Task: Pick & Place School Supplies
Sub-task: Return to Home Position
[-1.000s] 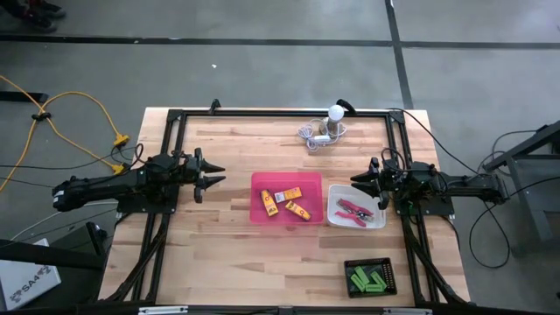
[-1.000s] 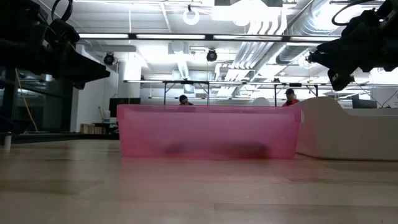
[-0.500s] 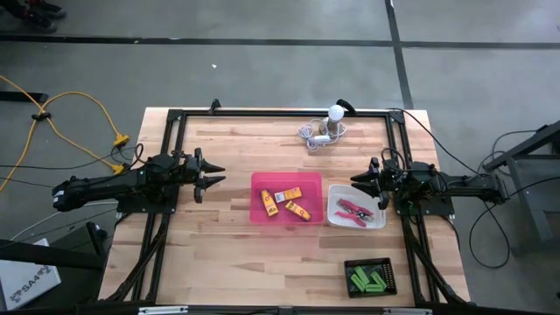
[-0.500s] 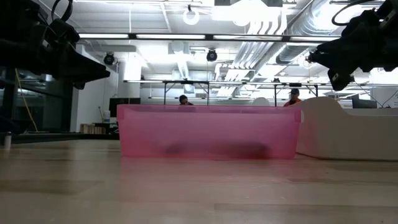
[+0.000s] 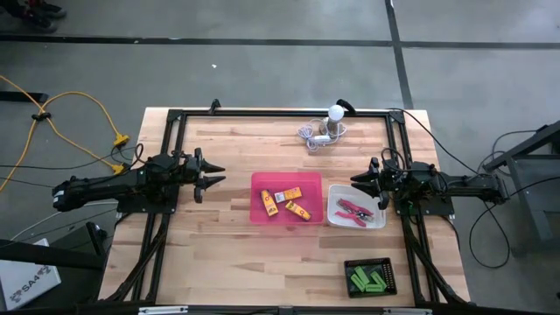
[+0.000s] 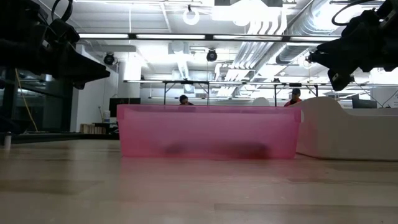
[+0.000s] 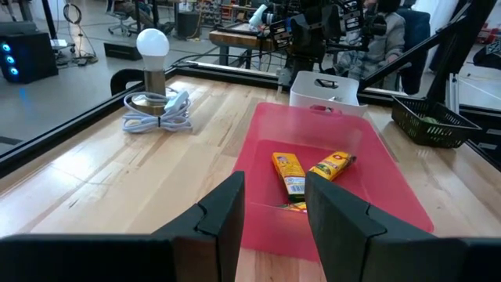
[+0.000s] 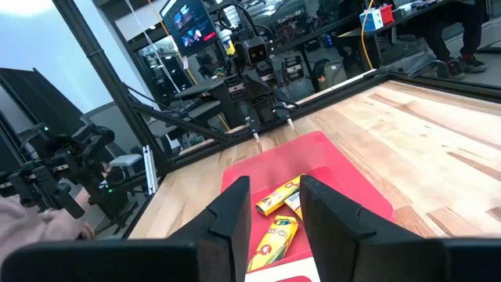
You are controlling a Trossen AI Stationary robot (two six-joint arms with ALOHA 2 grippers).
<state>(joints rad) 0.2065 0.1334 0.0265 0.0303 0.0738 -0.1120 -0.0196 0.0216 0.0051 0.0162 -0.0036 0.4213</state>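
Wooden tabletop (image 5: pixel 236 254) in a black frame, grey workshop floor around it.

- Nearest edge, right side: black bin (image 5: pixel 368 262) holding the green erasers (image 5: pixel 366 280), bunched together. One kind per container, so the sorting reads as done here.
- Mid-table: pink tray (image 5: pixel 286 176) with the yellow-orange crayon boxes (image 5: pixel 291 204) lying flat and loosely scattered. Just beside it is the white tray (image 5: pixel 335 192) with the pink-handled scissors (image 5: pixel 353 211). I see no supply lying loose on the wood.
- Left gripper (image 7: pixel 274 184) hangs above the wood, left of the pink tray and apart from it. Its fingers are parted a little, with nothing between them.
- Right gripper (image 8: pixel 274 184) hangs at the white tray's right edge, facing the pink tray. It has the same narrow gap and is also empty.
- Judgement: both arms are drawn back to their own sides, only the left clear of the trays. This fits a parked pose rather than a reach.
- Far edge: white bulb (image 5: pixel 333 114) on its base, with a coiled grey cord (image 5: pixel 311 134); not part of the job.
- Beyond: yellow cable (image 5: pixel 70 114) on the floor.
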